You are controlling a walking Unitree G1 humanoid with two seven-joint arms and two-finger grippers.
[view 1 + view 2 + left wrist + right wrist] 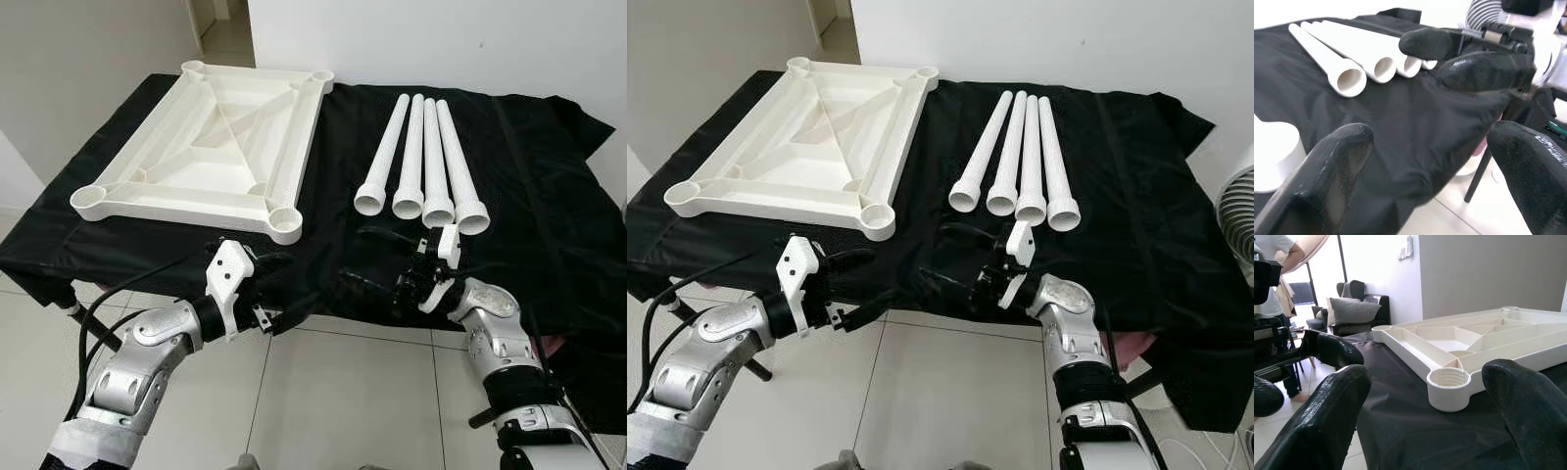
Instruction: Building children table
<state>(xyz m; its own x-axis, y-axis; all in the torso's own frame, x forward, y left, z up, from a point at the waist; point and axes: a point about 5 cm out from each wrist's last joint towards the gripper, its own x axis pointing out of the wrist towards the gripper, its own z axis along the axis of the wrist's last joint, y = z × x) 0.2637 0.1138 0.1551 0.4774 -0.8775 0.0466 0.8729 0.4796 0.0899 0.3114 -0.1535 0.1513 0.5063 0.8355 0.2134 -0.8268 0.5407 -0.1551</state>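
A white tabletop [186,204] lies upside down on the left of the black cloth, with a threaded socket [1448,380] at each corner. Several white legs [423,162] lie side by side to its right, wide ends toward me. My left gripper [277,294] hovers open at the table's front edge, below the tabletop's near corner. My right gripper [361,262] is open too, just in front of the legs' ends, pointing left toward the other gripper. Both hold nothing. In the left wrist view the legs [1352,68] lie beyond the right gripper's fingers [1479,68].
The black cloth [529,186] covers the table and hangs over its front edge. A fan [1239,225] stands at the right. The floor below is pale tile [343,392]. An armchair [1352,303] and a person [1273,254] are off to the left.
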